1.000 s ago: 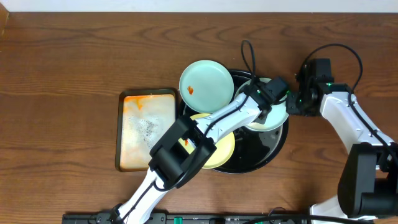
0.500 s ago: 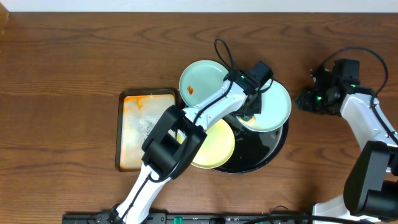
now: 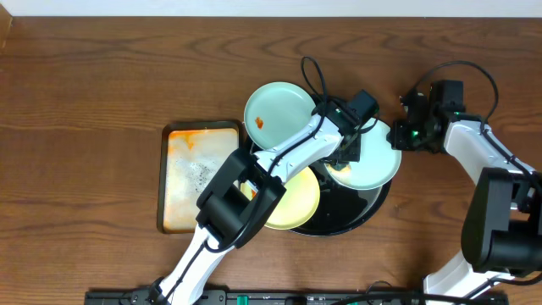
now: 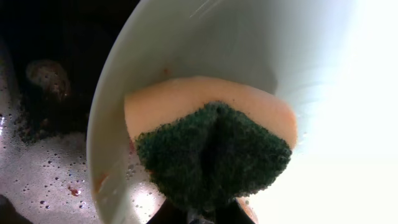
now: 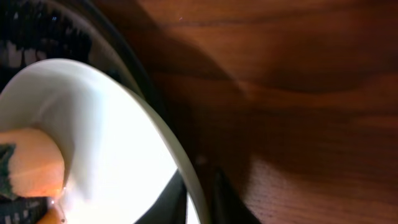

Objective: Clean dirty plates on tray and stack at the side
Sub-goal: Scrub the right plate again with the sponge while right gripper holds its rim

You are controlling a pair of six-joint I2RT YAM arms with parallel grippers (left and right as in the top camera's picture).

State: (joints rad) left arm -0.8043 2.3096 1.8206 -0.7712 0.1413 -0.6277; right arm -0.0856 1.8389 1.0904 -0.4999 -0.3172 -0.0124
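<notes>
A pale mint plate (image 3: 373,161) lies over the right side of the black tray (image 3: 356,213). My right gripper (image 3: 404,135) is shut on its right rim, which shows between the fingers in the right wrist view (image 5: 198,186). My left gripper (image 3: 345,148) is shut on a sponge (image 4: 211,149), green scouring side towards the camera and orange foam behind, pressed on that plate's (image 4: 205,43) inside. A second mint plate (image 3: 279,114) with an orange smear rests on the tray's upper left rim. A pale yellow plate (image 3: 292,202) lies at the tray's lower left, partly under the left arm.
A rectangular orange-stained metal pan (image 3: 199,174) sits left of the tray. The tray's floor (image 4: 37,174) is wet, with droplets and specks. Bare wooden table (image 5: 298,93) lies right of the tray, under the right arm.
The right gripper drew back to the right off the plate, then returned to its rim. The left gripper with the sponge swept up-left across the plate and back towards its middle.
</notes>
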